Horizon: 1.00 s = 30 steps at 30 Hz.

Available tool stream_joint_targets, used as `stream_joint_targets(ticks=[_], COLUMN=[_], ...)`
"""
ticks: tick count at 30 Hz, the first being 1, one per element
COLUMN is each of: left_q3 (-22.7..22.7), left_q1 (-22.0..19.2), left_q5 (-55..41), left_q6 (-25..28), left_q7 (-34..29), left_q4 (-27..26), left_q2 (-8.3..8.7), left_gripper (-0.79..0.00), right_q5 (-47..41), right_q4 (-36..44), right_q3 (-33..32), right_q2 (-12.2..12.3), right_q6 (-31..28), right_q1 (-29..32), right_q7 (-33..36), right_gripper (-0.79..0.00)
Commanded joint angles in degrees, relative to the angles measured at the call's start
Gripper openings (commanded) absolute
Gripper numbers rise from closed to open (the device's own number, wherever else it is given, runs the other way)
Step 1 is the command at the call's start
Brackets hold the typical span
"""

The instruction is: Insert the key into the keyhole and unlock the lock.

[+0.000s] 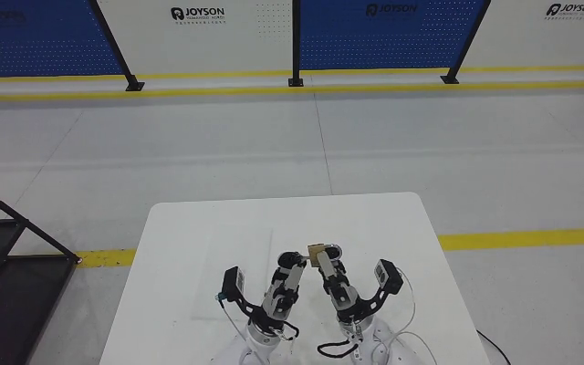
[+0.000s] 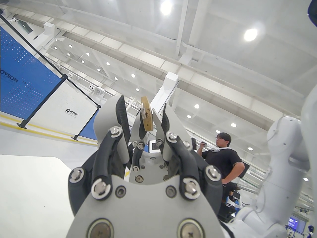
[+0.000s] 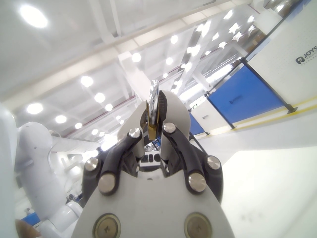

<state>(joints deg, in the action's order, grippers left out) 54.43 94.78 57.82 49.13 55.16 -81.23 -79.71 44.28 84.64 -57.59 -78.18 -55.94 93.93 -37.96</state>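
lock [image 3: 151,127] body mostly hidden within the right gripper [image 3: 154,104]

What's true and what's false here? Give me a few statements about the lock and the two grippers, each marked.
1. The right gripper is shut on the lock. True.
2. The lock lies flat on the table. False: it is held up in the air, off the table.
3. The lock's body is brass-coloured. True.
4. The left gripper is clamped shut. False: its fingers stand apart, with the lock between them.
5. The two grippers are close together. True.
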Motion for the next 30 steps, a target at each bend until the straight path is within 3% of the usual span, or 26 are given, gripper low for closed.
stream_joint_targets(ticks=[1, 4, 6, 14, 17, 30], left_q3=[0.34, 0.55, 0.59, 0.47, 0.41, -0.15], left_q1=[0.13, 0.3, 0.4, 0.37, 0.29, -0.41], left_q5=[-0.38, -0.43, -0.27, 0.5, 0.72, 5.5], left_q6=[0.26, 0.45, 0.5, 0.19, 0.06, -3.05], left_q7=[-0.26, -0.46, -0.51, -0.19, -0.06, 3.04], left_q4=[-0.17, -0.43, -0.59, -0.61, -0.54, 0.75], left_q2=[0.11, 0.19, 0.23, 0.27, 0.28, 0.45], left_gripper=[-0.489, -0.529, -0.628, -0.68, -0.785, -0.785], right_q5=[-0.09, -0.17, -0.28, -0.53, -0.67, 1.61], right_q4=[0.11, 0.19, 0.26, 0.28, 0.28, 1.0], right_q3=[-0.14, -0.26, -0.32, -0.48, -0.55, -1.39], right_q2=[-0.01, -0.05, -0.07, -0.19, -0.23, -0.06], right_q6=[0.03, 0.1, 0.11, 0.09, 0.18, -0.4], right_q1=[0.09, 0.2, 0.25, 0.34, 0.37, 1.06], right_q7=[0.19, 0.53, 0.72, 1.47, 1.82, 4.0], right_gripper=[-0.785, -0.785, -0.785, -0.785, -0.785, -0.785])
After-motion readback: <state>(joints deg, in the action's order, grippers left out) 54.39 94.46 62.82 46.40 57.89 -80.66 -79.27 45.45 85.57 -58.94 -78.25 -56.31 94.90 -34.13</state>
